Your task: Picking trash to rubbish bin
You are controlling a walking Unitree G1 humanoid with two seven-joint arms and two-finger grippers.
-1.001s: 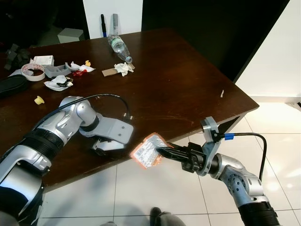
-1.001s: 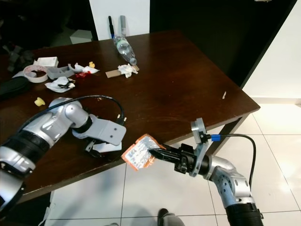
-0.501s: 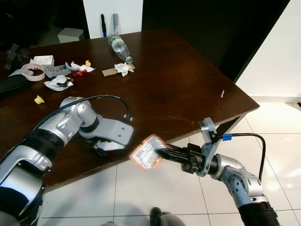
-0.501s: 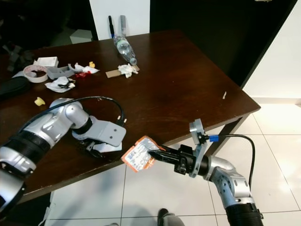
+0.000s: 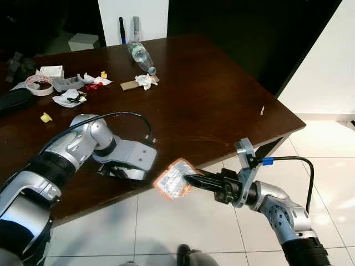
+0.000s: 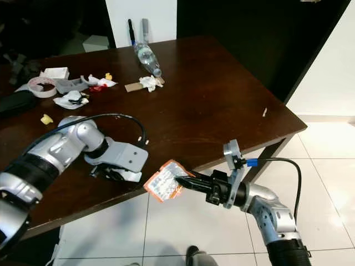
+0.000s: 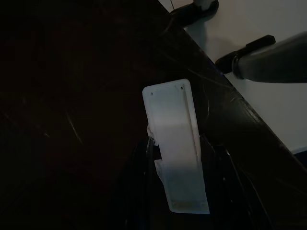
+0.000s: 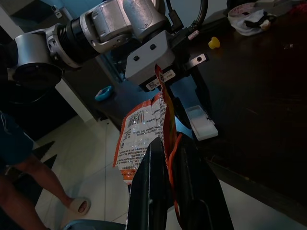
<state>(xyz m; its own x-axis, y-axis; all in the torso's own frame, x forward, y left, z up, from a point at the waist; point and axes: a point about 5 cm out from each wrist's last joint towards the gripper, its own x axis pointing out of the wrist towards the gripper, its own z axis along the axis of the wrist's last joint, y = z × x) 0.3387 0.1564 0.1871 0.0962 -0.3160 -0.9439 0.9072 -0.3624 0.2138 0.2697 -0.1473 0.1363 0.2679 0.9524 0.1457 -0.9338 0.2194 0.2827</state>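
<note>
Your right gripper (image 5: 188, 180) is still clamped on the orange snack wrapper (image 5: 172, 180), holding it in the air just off the near edge of the dark wooden table (image 5: 211, 100), above the tiled floor (image 5: 183, 227); it has barely moved over the last second. Your left gripper (image 5: 113, 170) has shifted slightly along the table edge, and its spread fingers (image 7: 139, 191) now straddle a small white plastic case (image 7: 175, 148) lying flat on the table. A bottle (image 5: 138, 55) and other scraps stay at the far side.
</note>
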